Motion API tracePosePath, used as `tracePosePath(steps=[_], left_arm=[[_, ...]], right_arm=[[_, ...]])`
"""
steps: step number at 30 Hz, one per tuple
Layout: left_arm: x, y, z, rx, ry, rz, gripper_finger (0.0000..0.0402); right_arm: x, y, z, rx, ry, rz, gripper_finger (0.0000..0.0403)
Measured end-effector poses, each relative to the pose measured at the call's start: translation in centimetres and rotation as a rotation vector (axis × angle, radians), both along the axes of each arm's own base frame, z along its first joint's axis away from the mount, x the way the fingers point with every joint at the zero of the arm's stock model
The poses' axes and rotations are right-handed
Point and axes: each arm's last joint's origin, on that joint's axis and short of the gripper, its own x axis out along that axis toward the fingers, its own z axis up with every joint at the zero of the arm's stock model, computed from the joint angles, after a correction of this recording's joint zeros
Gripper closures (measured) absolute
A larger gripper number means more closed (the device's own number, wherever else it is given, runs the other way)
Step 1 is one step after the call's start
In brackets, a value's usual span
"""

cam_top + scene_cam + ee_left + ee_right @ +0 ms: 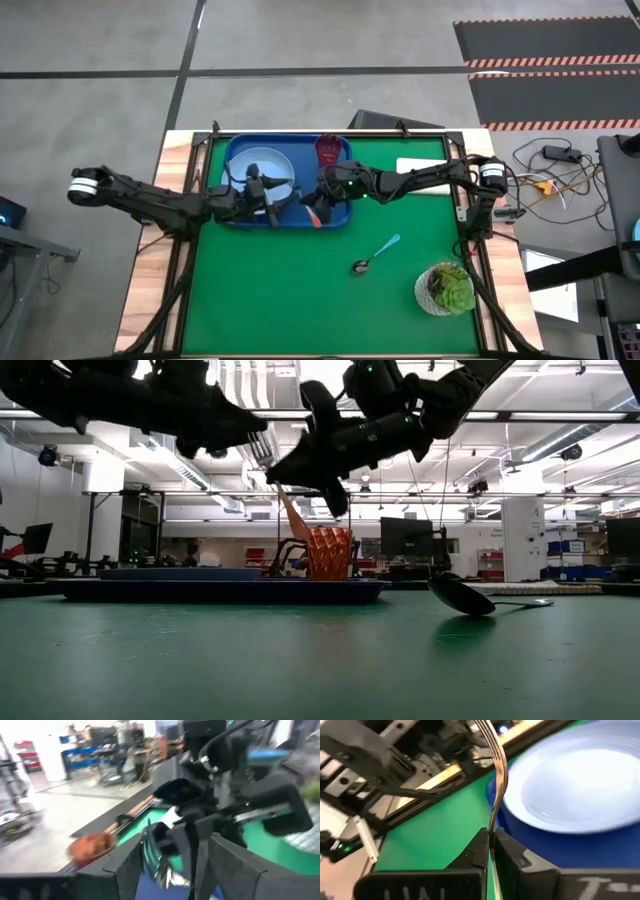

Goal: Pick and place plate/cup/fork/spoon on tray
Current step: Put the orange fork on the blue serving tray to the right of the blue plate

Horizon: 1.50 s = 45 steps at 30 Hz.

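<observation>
one plate point(268, 170), one cup point(328, 150), one fork point(312, 210), one spoon point(377, 253) and one tray point(236, 150) share the green table point(300, 300), with two dark arms meeting over the tray's near edge. the pale blue plate lies in the tray's left half and the amber cup stands upright in its far right corner, seen in the low view rising above the tray's rim. the right gripper point(491, 842), reaching in from the table's right side, has its fingers pinched shut on the fork, whose silver tines point(492, 750) rise beyond the fingertips in the right wrist view, just beside the plate; in the low view the orange handle point(292, 515) slants down toward the tray beneath the gripper. the left gripper point(272, 195) hangs over the tray beside the plate, close to the right one, fingers spread apart. the spoon lies on the bare mat well apart from both grippers, right of the tray, near a white pot with a green succulent point(448, 288). a white pad point(420, 165) sits at the far right edge. behind the table, a bright workshop with ceiling lights and monitors.
</observation>
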Motion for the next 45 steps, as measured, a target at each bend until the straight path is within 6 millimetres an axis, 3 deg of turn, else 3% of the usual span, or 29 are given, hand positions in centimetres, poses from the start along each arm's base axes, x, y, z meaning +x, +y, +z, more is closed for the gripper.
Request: tracePosePath(steps=[6,11,24,28,36,45], left_arm=[[-1.8,0.3,0.2,0.007,0.105,0.094,0.0173],[-2.8,0.3,1.1,-0.022,0.061,0.097,0.0171],[-4.4,0.4,1.9,-0.028,-0.012,0.094,0.0171],[-4.8,0.4,1.7,-0.023,-0.017,0.094,0.0171],[-5.4,0.4,1.6,-0.024,-0.033,0.094,0.0171],[-5.3,0.4,1.5,-0.024,-0.029,0.095,0.0171]], right_arm=[[-0.8,-0.7,-1.4,0.072,0.055,-0.161,0.0394],[-0.9,-1.2,-2.8,0.077,0.088,-0.306,0.0394],[2.1,-3.8,-7.1,0.154,0.082,-0.382,0.0394],[2.9,-4.1,-7.7,0.155,0.098,-0.385,0.0394],[2.4,-4.4,-7.9,0.084,0.182,-0.484,0.0389],[2.3,-4.3,-8.2,0.08,0.211,-0.509,0.0328]])
